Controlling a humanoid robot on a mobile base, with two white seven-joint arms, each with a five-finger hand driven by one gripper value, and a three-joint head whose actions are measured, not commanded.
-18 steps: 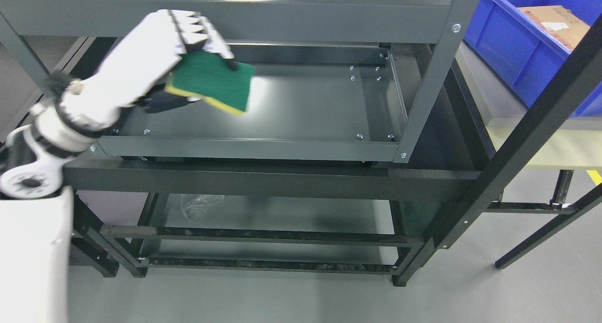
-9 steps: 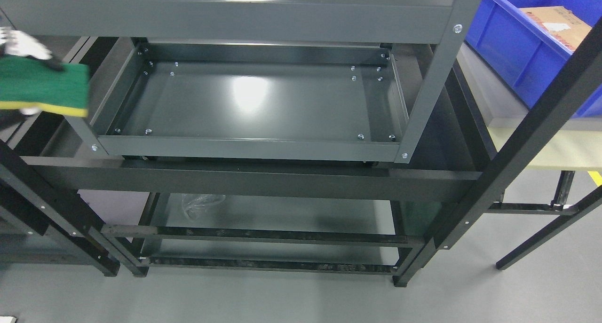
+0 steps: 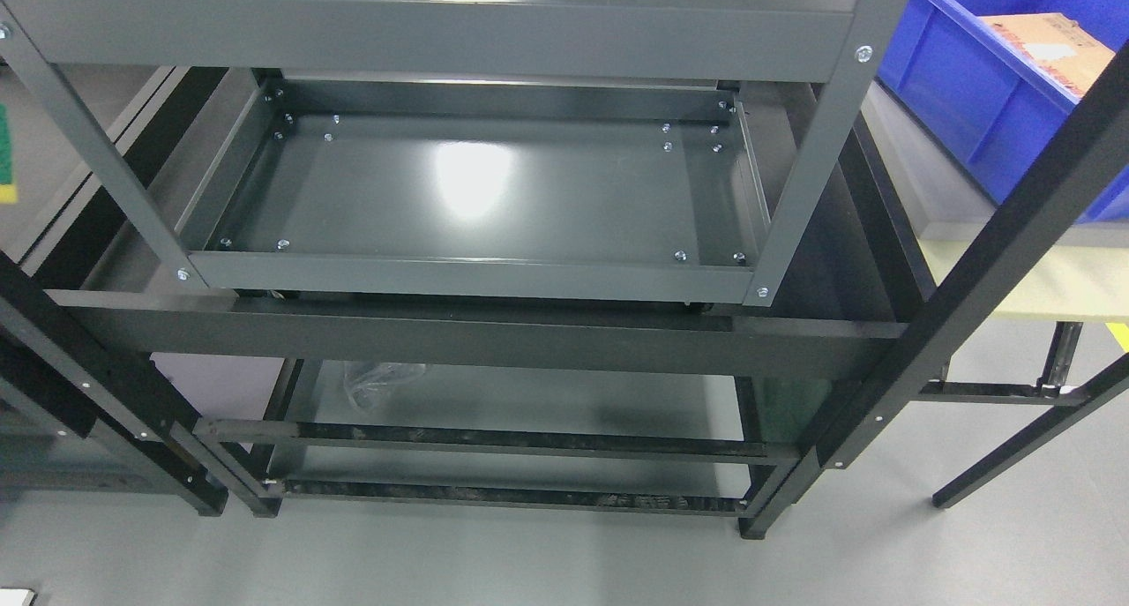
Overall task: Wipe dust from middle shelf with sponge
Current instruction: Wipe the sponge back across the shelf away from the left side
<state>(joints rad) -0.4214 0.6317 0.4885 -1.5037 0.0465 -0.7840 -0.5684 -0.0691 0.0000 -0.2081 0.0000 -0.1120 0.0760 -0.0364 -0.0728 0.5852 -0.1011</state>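
With only a green-and-yellow sponge (image 3: 5,152) sliver at the far left edge, hands and fingers unseen so grip unknowable, re-entry toward the middle shelf (image 3: 494,191) risks clipping the left upright post (image 3: 97,156).

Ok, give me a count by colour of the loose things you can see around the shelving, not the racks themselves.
Blue: 1, the bin
Brown: 1, the cardboard box inside it
Green and yellow: 1, the sponge, only a sliver at the left edge
Clear: 1, the plastic wrap on a lower shelf
Total: 4
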